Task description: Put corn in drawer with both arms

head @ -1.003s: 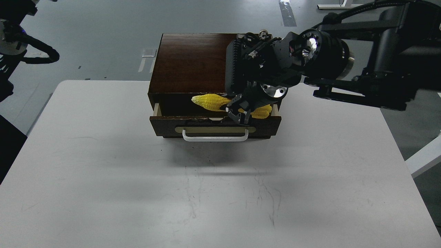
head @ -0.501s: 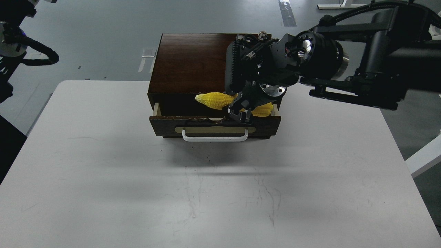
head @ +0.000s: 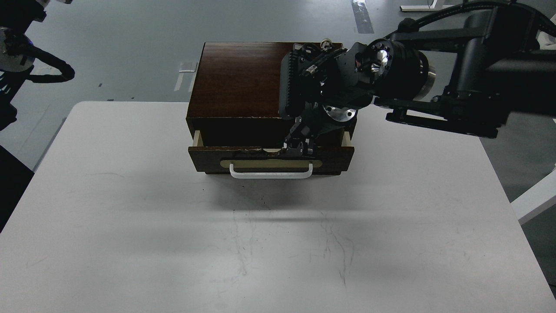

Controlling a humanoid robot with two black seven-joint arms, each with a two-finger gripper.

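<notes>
Yellow corn is no longer showing: dropped into open drawer (head: 269, 158). Right gripper (head: 299, 145) is hanging released above it; closing drawer remains.

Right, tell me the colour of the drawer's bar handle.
White. The bar handle sits on a pale brass-coloured plate on the drawer front, clearest in the head view.

drawer (head: 271, 158): dark brown, white bar handle, pulled partly open | corn: out of sight
</notes>
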